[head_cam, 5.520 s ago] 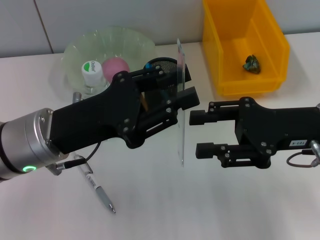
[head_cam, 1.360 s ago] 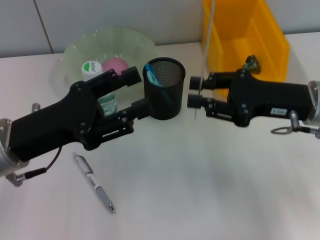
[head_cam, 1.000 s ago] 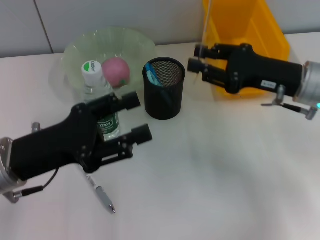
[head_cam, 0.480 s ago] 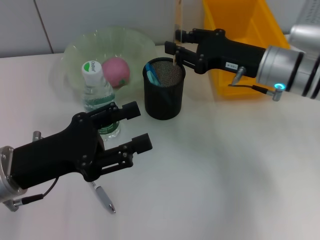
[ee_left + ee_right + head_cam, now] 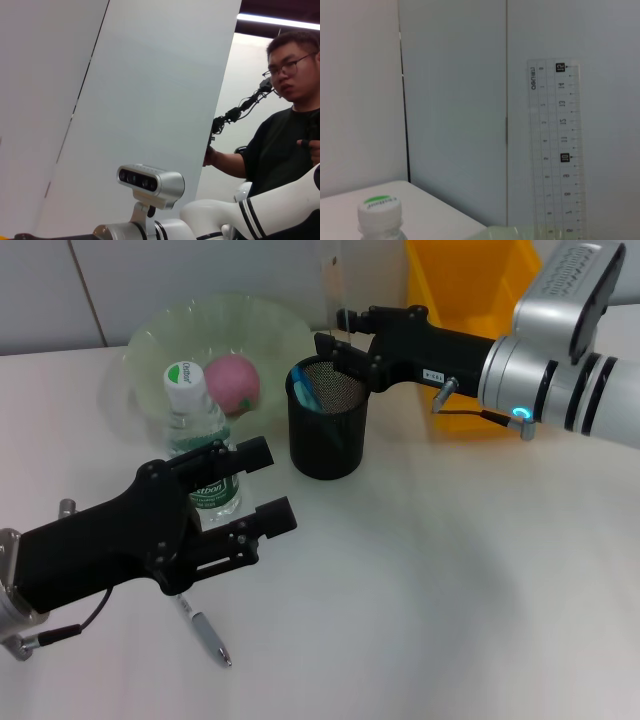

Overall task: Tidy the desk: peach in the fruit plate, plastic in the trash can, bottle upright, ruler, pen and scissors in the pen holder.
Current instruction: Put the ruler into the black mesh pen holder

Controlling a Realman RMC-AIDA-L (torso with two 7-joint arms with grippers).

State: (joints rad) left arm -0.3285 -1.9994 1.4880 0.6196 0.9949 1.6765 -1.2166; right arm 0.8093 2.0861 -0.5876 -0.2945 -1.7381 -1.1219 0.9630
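The right gripper (image 5: 335,340) hangs over the far rim of the pen holder (image 5: 328,430), its fingers clamped on the clear ruler (image 5: 331,280), which stands upright above the holder's mouth. To seat it well, the ruler's lower end should probably clear the mesh rim and the blue scissors already inside before release — straight down, no tilt. The left gripper (image 5: 263,486), fingers spread wide and empty, sits nearer than the holder, in front of the upright bottle (image 5: 196,430). The pen (image 5: 203,631) lies nearest, well apart from the holder.
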